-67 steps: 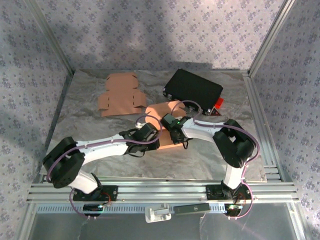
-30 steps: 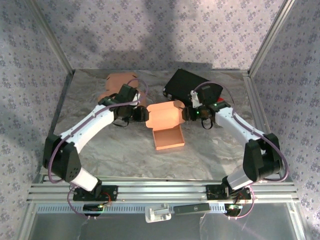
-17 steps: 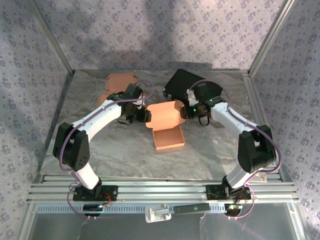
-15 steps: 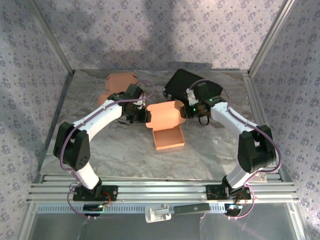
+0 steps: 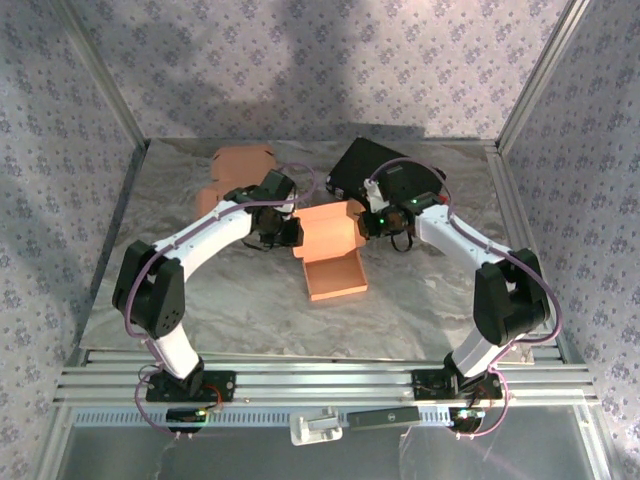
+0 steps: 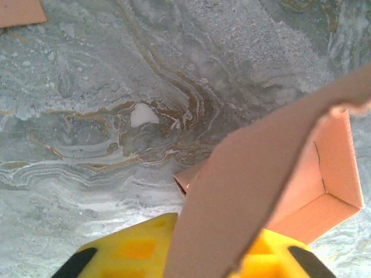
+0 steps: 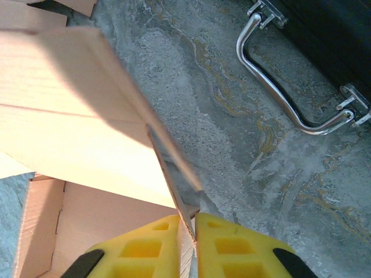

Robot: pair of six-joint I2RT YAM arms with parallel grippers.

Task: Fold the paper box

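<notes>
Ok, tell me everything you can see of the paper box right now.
The paper box is thin salmon-coloured card, half formed. Its shallow open tray, with low walls and nothing inside, sits on the marbled table. The lid panel stands raised at the far side. The left gripper and right gripper pinch the lid's opposite side edges.

No text, label, brand, number or sign can be read. The paper box [image 5: 335, 280] is seen as plain cardboard, and nothing legible is made out on the black case [image 5: 362, 165] behind it.
</notes>
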